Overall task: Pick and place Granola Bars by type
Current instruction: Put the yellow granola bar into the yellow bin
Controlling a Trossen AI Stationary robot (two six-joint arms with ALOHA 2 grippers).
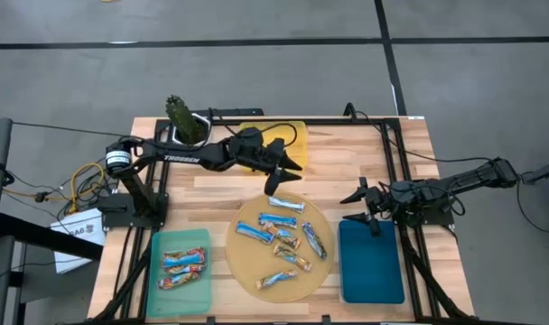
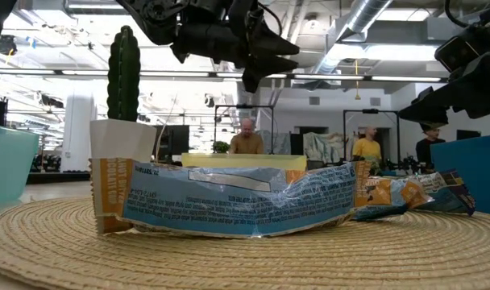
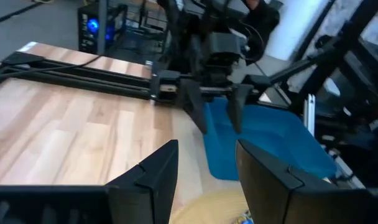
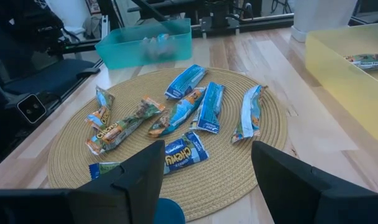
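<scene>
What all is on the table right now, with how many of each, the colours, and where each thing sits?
Woven mat: one, tan, round, front middle of the table.
Granola bars on the mat: about seven, blue-white and brownish-gold wrappers, scattered.
Teal tray: one, left of the mat, holding about four bars with blue and red-orange wrappers.
Blue tray: one, right of the mat; no bars show in it.
Yellow tray: one, at the back, at least one bar inside.
Cactus: one, green, in a white pot, back left.
Left gripper: open, above the mat's back edge.
Right gripper: open, over the blue tray's back edge.
</scene>
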